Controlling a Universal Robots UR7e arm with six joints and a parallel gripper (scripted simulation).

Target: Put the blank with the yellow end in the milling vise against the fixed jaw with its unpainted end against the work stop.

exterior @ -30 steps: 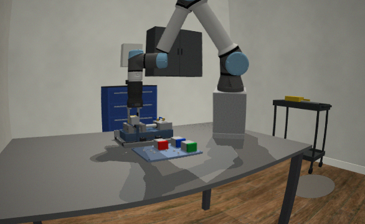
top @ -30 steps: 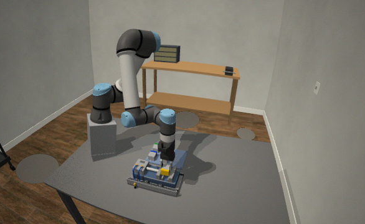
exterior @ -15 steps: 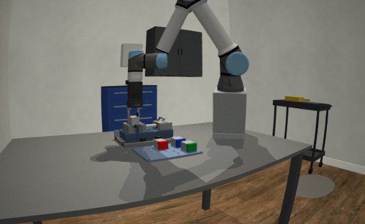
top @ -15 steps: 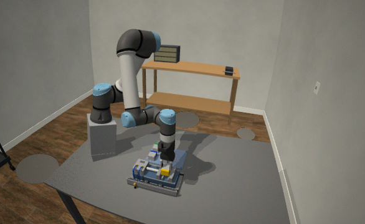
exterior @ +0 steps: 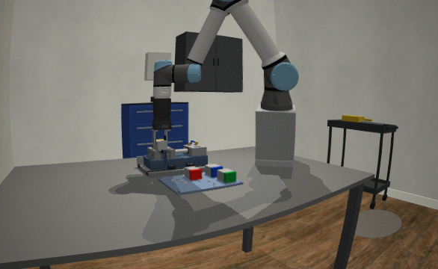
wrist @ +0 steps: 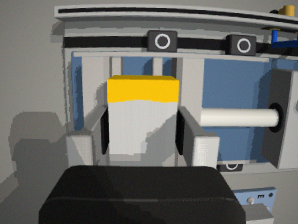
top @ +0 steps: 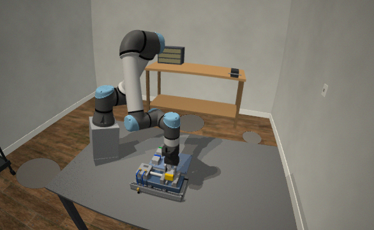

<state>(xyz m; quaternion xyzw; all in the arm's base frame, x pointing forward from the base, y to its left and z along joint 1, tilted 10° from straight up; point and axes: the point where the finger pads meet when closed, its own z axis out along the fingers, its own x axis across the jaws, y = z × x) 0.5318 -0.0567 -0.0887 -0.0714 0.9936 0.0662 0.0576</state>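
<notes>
My gripper (wrist: 142, 120) is shut on the blank with the yellow end (wrist: 141, 119), one finger on each long side. It holds the blank low over the milling vise (top: 159, 180), between the vise's blocks. The yellow end (top: 169, 175) points toward the vise's slotted rail (wrist: 200, 42) in the wrist view. A white rod (wrist: 240, 117) lies crosswise to the blank's right, its tip by my right finger. I cannot tell whether the blank rests on the low bars. From the exterior view my gripper (exterior: 161, 143) stands upright over the vise (exterior: 170, 157).
A blue plate (exterior: 200, 183) beside the vise carries a red-ended blank (exterior: 193, 173), a blue-ended blank (exterior: 214, 170) and a green-ended blank (exterior: 227, 175). The arm's grey pedestal (top: 104, 140) stands at the table's back left.
</notes>
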